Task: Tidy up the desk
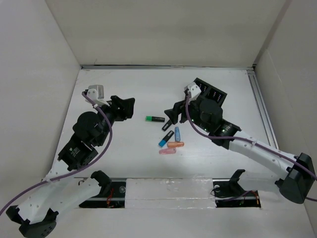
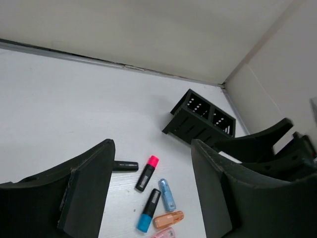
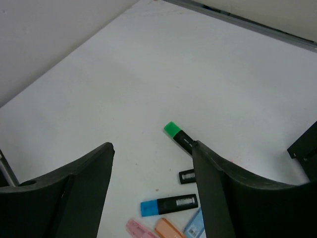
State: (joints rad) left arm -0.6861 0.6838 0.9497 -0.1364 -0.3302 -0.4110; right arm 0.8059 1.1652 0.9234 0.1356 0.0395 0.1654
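The white desk [image 1: 148, 87] holds several highlighters at its middle: a green-capped one [image 1: 155, 119], a blue-capped one [image 1: 165, 139], a light blue one [image 1: 177, 133], an orange one [image 1: 175, 145] and a pink one [image 1: 167, 151]. My left gripper [image 1: 130, 108] is open and empty, left of the green-capped one. My right gripper [image 1: 170, 115] is open and empty, just right of it. The left wrist view shows a pink-capped highlighter [image 2: 147, 173] and my left gripper [image 2: 151, 148] above the group. The right wrist view shows my right gripper [image 3: 152, 146] with the green-capped highlighter [image 3: 177, 134] beside its right finger.
A small black compartmented box [image 1: 210, 94] stands upright at the back right, behind my right arm; it also shows in the left wrist view [image 2: 203, 119]. A metal rail [image 1: 262, 114] runs along the desk's right edge. White walls enclose three sides.
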